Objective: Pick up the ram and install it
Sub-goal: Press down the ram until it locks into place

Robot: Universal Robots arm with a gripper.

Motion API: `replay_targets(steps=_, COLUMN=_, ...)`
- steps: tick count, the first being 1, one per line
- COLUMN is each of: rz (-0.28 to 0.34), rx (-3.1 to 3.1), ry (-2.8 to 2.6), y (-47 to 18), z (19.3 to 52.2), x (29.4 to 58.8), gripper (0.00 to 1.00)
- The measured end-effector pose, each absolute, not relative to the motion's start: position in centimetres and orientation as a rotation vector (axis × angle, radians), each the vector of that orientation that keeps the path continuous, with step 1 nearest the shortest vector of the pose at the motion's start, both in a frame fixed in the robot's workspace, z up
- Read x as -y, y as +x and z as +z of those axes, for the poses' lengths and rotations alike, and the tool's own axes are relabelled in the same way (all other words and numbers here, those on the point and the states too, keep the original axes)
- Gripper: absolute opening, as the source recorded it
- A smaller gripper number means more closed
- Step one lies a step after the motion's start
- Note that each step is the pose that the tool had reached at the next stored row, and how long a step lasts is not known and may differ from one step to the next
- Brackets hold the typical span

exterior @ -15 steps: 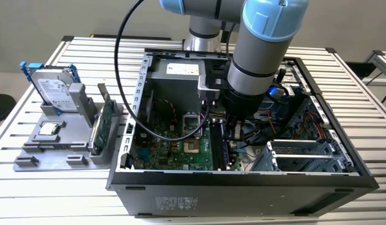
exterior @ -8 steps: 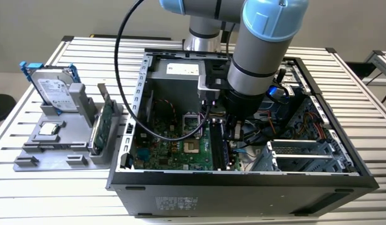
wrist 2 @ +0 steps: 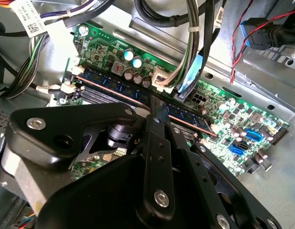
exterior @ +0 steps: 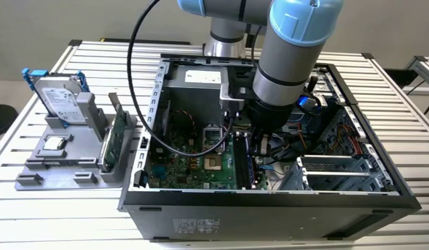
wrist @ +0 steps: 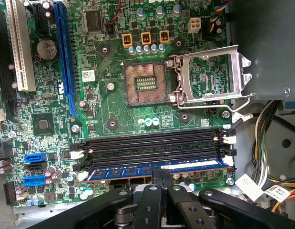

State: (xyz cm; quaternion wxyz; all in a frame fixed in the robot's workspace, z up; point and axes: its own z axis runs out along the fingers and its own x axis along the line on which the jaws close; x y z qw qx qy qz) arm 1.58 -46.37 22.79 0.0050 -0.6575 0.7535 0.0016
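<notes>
First wrist view has the gripper (wrist: 161,177) with its jaws pressed together on the top edge of the ram (wrist: 159,169), which stands on edge in the memory slot farthest from the open CPU socket (wrist: 145,84); by my reading it is picked up and set in place, though whether it is fully latched cannot be told. Beside the ram toward the socket lie the empty black memory slots (wrist: 152,143), and on its far side, in the second wrist view, a cable bundle (wrist 2: 195,43) hangs close, leaving little room.

My gripper (wrist: 161,174) pinched the ram (wrist: 157,169), which sat in the motherboard (wrist: 109,105) slot beside three empty black slots (wrist: 152,145).
</notes>
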Motion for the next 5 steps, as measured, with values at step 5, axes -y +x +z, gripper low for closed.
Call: replay_targets(steps=5, rz=0.005, rx=-2.36, ry=-2.059, y=1.58, z=22.79, x=46.37, gripper=0.0)
